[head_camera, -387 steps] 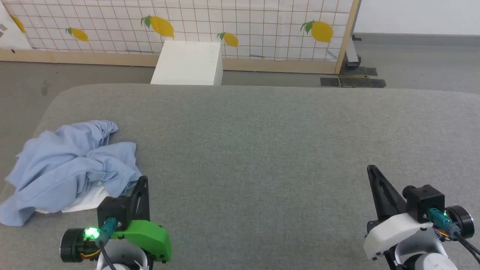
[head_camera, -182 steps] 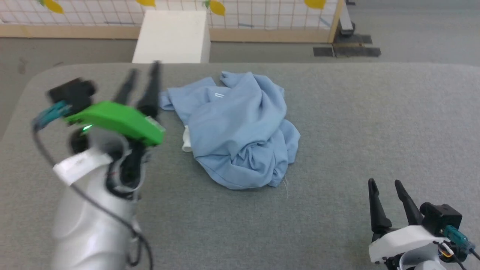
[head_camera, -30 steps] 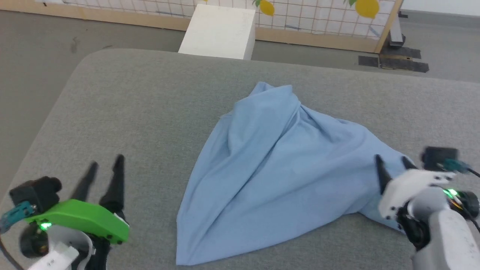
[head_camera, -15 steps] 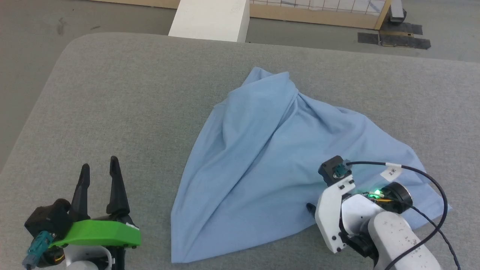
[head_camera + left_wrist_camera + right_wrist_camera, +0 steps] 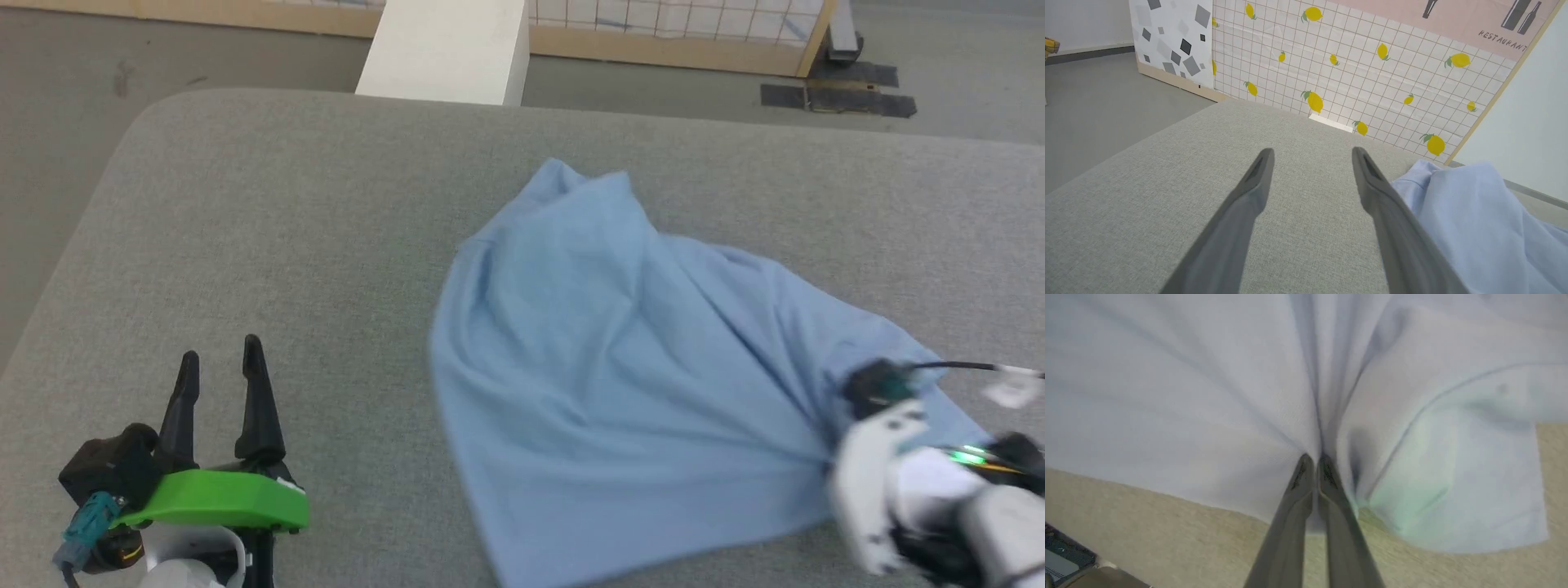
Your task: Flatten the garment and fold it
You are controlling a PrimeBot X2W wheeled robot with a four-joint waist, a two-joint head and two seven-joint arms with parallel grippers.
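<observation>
Saw a grey fabric-covered surface (image 5: 286, 204) taking up most of the head view, with grey floor (image 5: 65, 98) beyond its rounded far-left corner. Caught, from the left wrist, a gridded wall panel (image 5: 1372, 73) printed with lemons rising behind the surface; got just its wooden foot from the head. Found the garment (image 5: 620, 351) lying on the surface, right of the middle: light blue, partly spread, peaked at its far end, with folds running toward its near right corner. Noted a white box (image 5: 445, 49) standing beyond the far edge of the surface.

Read the right arm's grip from the right wrist rather than from the head, where that arm came out blurred at the lower right, its white housing low over the garment's near right corner. Saw the right end effector (image 5: 1315, 458) pressed together on a pinch of the garment close to its edge, creases fanning out from the tips and a green tint on the cloth beside them.

Placed the left end effector (image 5: 220, 347) at the lower left, well apart from the garment, its fingers (image 5: 255, 392) spread over bare surface and pointing away toward the far edge. From its own wrist, had the garment's blue edge just past the right-hand finger.
</observation>
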